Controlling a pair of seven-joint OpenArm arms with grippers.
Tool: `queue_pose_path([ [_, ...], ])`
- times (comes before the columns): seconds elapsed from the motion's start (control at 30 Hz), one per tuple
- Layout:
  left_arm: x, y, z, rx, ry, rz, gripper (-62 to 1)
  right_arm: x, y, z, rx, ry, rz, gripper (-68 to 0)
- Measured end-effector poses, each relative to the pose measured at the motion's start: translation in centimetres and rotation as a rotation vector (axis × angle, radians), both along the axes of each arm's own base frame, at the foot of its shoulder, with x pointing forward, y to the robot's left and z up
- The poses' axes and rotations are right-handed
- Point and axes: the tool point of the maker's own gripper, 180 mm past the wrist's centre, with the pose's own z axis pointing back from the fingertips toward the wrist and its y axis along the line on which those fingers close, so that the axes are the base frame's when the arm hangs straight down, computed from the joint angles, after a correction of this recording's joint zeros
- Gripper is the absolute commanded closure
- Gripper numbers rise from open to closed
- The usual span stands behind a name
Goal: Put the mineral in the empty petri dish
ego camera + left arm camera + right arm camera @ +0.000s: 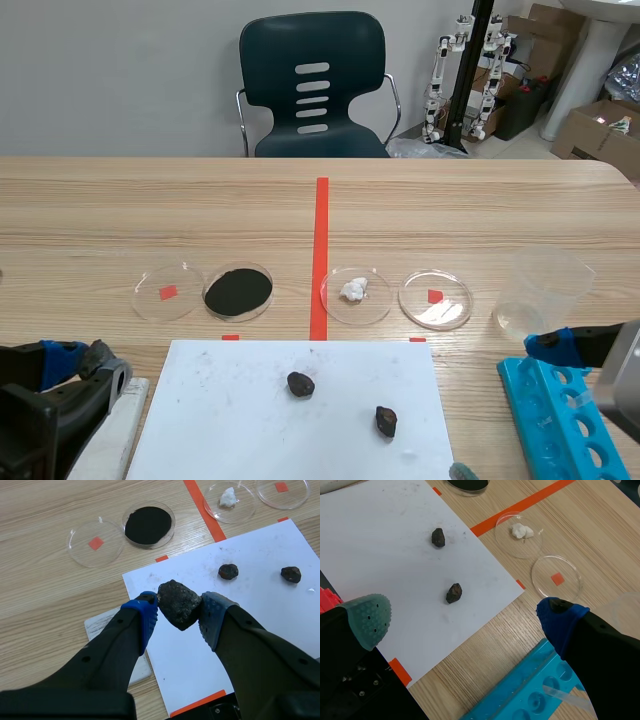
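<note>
Two pads point(148, 616) of the left claw point(179, 614) pinch the lumpy mineral point(177, 601) narrowly, so it may slip short of the empty dish point(95, 543) ahead.

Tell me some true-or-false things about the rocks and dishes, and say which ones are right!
1. The left gripper holds a dark rock. True.
2. The right gripper holds a rock too. False: it is open and holds nothing.
3. Two small rocks lie on the white paper. True.
4. All four dishes are empty. False: one holds black powder, another a white lump.
</note>
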Motion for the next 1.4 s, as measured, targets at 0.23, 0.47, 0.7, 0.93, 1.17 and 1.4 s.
queue_pose_path([
  [0.23, 0.0, 0.0, 0.0, 0.000, 0.000, 0.000, -10.0, 0.0, 0.0, 0.0, 0.000, 0.000, 0.000, -60.8],
  [0.47, 0.0, 0.0, 0.0, 0.000, 0.000, 0.000, -10.0, 0.0, 0.0, 0.0, 0.000, 0.000, 0.000, -60.8],
  [0.7, 0.0, 0.0, 0.0, 0.000, 0.000, 0.000, -10.0, 0.0, 0.0, 0.0, 0.000, 0.000, 0.000, -60.8],
  [0.93, 0.1, 0.0, 0.0, 0.000, -0.002, 0.000, -10.0, 0.0, 0.0, 0.0, 0.000, 0.000, 0.000, -60.8],
  [1.17, -0.1, -1.1, -1.1, 0.001, 0.072, -0.023, -10.0, 0.0, 0.0, 0.0, 0.000, 0.000, 0.000, -60.8],
  [1.4, 1.0, -1.9, -2.8, 0.031, 0.147, -0.049, -10.0, 0.0, 0.0, 0.0, 0.000, 0.000, 0.000, -60.8],
])
